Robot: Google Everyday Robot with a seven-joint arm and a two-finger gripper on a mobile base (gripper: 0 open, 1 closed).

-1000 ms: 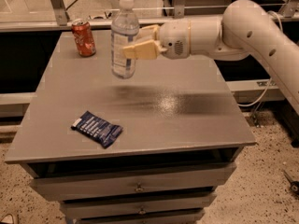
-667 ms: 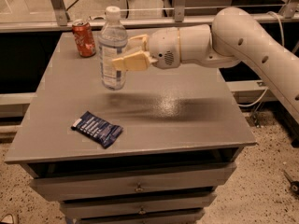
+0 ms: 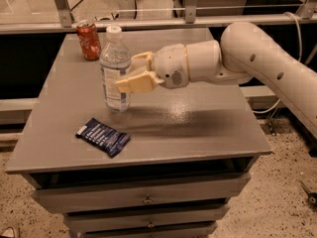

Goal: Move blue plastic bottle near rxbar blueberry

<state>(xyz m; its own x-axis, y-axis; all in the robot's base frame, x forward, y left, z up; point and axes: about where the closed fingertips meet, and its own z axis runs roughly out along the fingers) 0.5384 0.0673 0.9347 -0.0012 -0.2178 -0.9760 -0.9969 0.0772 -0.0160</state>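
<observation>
The blue plastic bottle (image 3: pixel 115 69) is a tall clear bottle with a white cap and pale label, upright at the left middle of the grey cabinet top (image 3: pixel 198 128). My gripper (image 3: pixel 132 69) reaches in from the right and is shut on the bottle's middle; whether the bottle's base touches the surface I cannot tell. The rxbar blueberry (image 3: pixel 103 136), a flat dark navy wrapper with white print, lies on the top just in front of and slightly left of the bottle, a short gap away.
A red soda can (image 3: pixel 88 40) stands at the back left corner of the top. My white arm (image 3: pixel 267 63) spans the right side above the surface. Drawers are below the front edge. A metal rail runs behind the cabinet.
My gripper has carried the bottle left and toward the front, lower over the top, bringing it closer to the rxbar. The can and the bar have not moved.
</observation>
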